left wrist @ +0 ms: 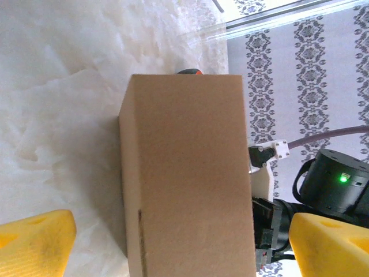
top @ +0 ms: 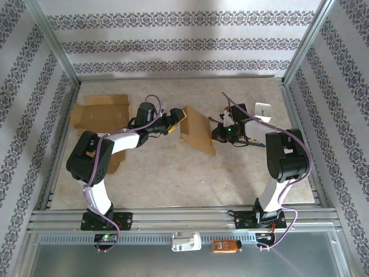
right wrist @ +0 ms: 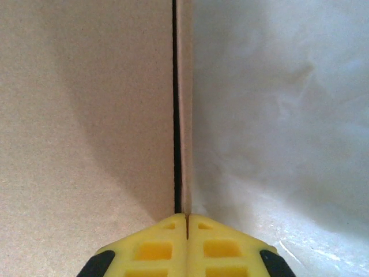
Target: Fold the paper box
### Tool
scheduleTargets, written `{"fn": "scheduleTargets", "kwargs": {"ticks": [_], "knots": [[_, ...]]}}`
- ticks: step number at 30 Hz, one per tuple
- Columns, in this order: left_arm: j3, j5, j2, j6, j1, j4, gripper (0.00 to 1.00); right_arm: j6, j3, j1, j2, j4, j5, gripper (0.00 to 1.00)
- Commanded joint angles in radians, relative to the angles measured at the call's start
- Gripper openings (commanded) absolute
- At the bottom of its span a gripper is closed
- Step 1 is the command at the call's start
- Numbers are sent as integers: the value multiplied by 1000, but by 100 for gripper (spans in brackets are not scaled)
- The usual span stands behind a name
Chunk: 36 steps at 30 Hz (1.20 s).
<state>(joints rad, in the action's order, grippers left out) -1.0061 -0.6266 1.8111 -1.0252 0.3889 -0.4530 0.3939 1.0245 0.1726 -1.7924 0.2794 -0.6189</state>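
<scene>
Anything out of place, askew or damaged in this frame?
Nothing looks damaged or spilled. The cardboard box stands skewed in the middle of the table, which fits a fold in progress. The right gripper is shut on one thin edge, and the open left gripper has a finger on either side. A flat cardboard sheet lies far left.

We're seeing a plain tan paper box (top: pixel 198 130) on a pale cream surface (top: pixel 173 179) with cloudy marbling. The jaws are bright yellow, and the walls (top: pixel 173 43) are white with grey-purple floral stripes.
</scene>
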Motion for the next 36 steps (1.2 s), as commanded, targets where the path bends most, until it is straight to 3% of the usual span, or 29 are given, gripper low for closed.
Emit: {"fn": "scheduleTargets", "kwargs": {"ticks": [1,5,10,15,18,21,26,29,31,32,36], "knots": [[-88,60,-20,107,37,188,95,6,-12,4,-5,9,-5,5],[-87,79,18,49,40,205,95,9,-12,4,-3,10,-9,6],[-157,-10,92,29,68,208,93,10,-11,5,-5,12,-7,6],[-191,9,109,38,86,275,69,11,-9,5,10,16,4,9],[-187,35,85,24,84,308,58,11,-19,6,71,17,20,19],[-178,64,60,5,77,349,50,1,-34,11,181,18,47,38],[-112,85,12,-114,44,309,36,-65,-83,73,430,-14,218,60],[-86,92,-26,-150,32,293,32,-222,-121,172,560,-82,354,70],[-84,91,-50,-157,27,306,32,-402,-181,269,634,-190,447,90],[-83,94,-66,-160,25,315,32,-524,-223,326,670,-264,473,95],[-82,105,-115,-171,21,336,32,-1073,-420,503,730,-549,484,98]]}}
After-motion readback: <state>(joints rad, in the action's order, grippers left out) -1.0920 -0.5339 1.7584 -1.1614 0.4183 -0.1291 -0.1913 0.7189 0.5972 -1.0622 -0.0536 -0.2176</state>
